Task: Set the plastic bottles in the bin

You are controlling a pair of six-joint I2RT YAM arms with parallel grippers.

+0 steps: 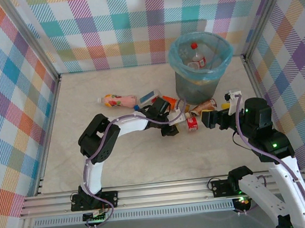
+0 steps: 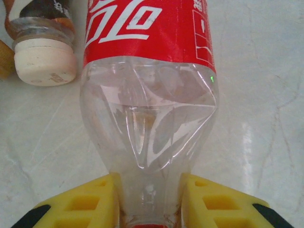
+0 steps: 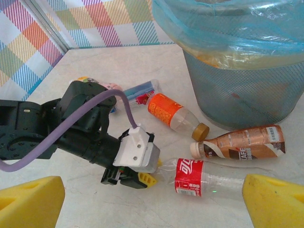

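A crushed clear bottle with a red label [image 2: 149,109] lies on the table. My left gripper [image 2: 149,209] is shut on its neck, one yellow finger pressing each side. In the right wrist view the same red-label bottle [image 3: 204,178] stretches rightward from the left gripper [image 3: 154,173]. My right gripper [image 3: 152,204] hangs open high above and behind it, pads [image 3: 33,199] far apart, holding nothing. The grey bin [image 1: 193,89] with its blue bag stands behind, and a red-capped bottle [image 1: 196,57] lies inside.
An orange-label bottle [image 3: 168,111] and a brown coffee bottle [image 3: 242,142] lie between the red-label bottle and the bin [image 3: 242,90]. A blue-white bottle [image 1: 148,97] and a pink bottle [image 1: 118,100] lie further left. Plaid walls enclose the table.
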